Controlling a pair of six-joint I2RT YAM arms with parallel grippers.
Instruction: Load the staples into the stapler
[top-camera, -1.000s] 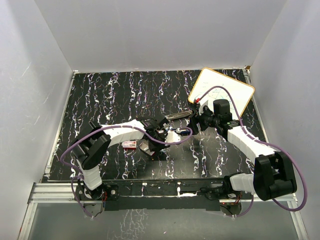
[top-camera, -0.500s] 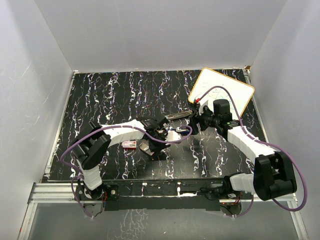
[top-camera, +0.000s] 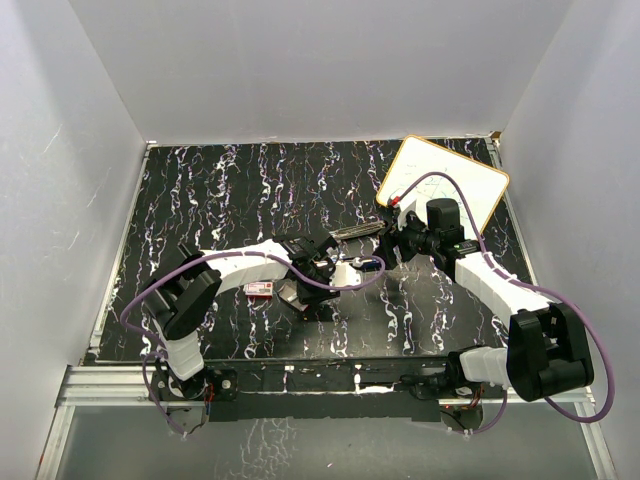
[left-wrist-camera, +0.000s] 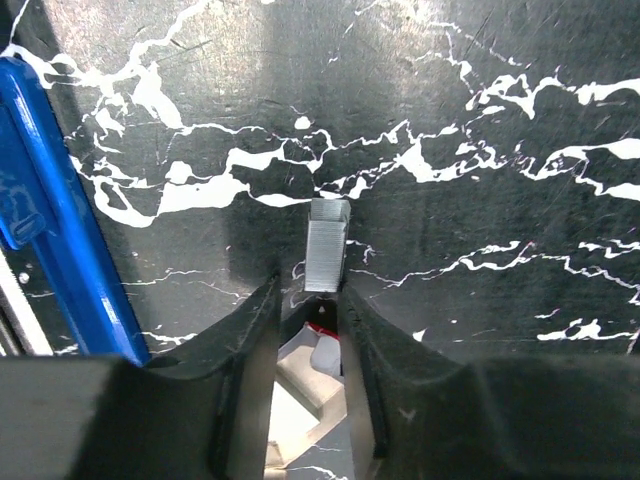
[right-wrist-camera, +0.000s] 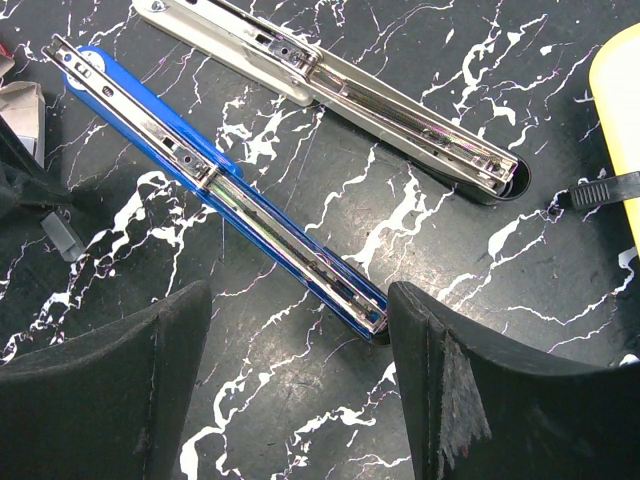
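Left wrist view: left gripper (left-wrist-camera: 308, 300) jaws narrowly parted, near end of a grey staple strip (left-wrist-camera: 327, 245) at the tips; gripped or only touching, cannot tell. Blue stapler (left-wrist-camera: 60, 210) lies close by, rail exposed. Red staple box (top-camera: 260, 289) on the table (top-camera: 200, 200) beside the left arm. Right gripper (right-wrist-camera: 298, 300) wide open, empty, above the stapler.

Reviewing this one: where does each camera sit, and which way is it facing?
Top external: above and behind the arms, facing down on the black table; left arm, right arm and both bases show.
Left wrist: on the left arm, facing down past the left hand at a staple strip by its fingertips.
Right wrist: facing down past the right hand, its fingers framing the blue stapler.
Shared: both wrist views catch the blue stapler.
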